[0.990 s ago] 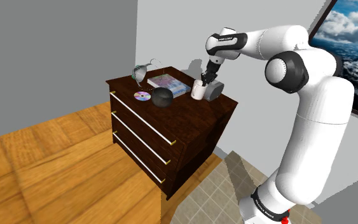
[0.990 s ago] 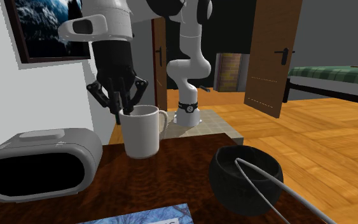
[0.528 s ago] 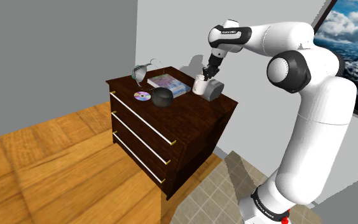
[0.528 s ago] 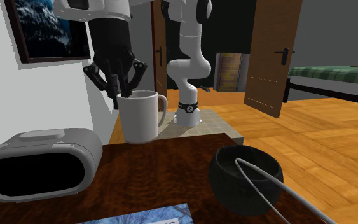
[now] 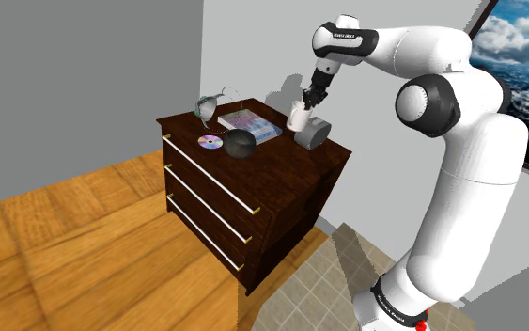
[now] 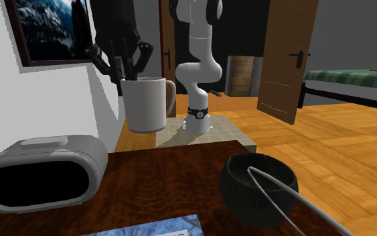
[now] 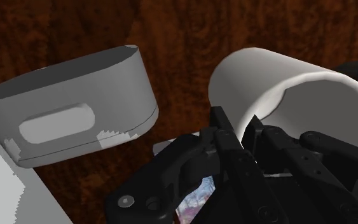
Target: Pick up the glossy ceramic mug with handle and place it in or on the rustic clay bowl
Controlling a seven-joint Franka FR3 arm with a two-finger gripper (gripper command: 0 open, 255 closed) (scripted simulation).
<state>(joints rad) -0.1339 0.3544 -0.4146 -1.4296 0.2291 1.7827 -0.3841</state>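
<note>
Clenched on the rim of the white mug (image 6: 146,104) with the gripper (image 6: 122,75), holding it clear above the dresser (image 6: 180,167). Carrying now, 1 step from placement. Next, across to above the dark bowl (image 6: 240,191), then down gently.

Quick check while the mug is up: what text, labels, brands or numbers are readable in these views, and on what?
Nothing reads clearly.
On the arm's wrist band: white lettering, too small to read.
On the arm's base band: white lettering, too small to read.
On the book cover: coloured print, no legible words.
On the mug: plain white, no marking.
</note>
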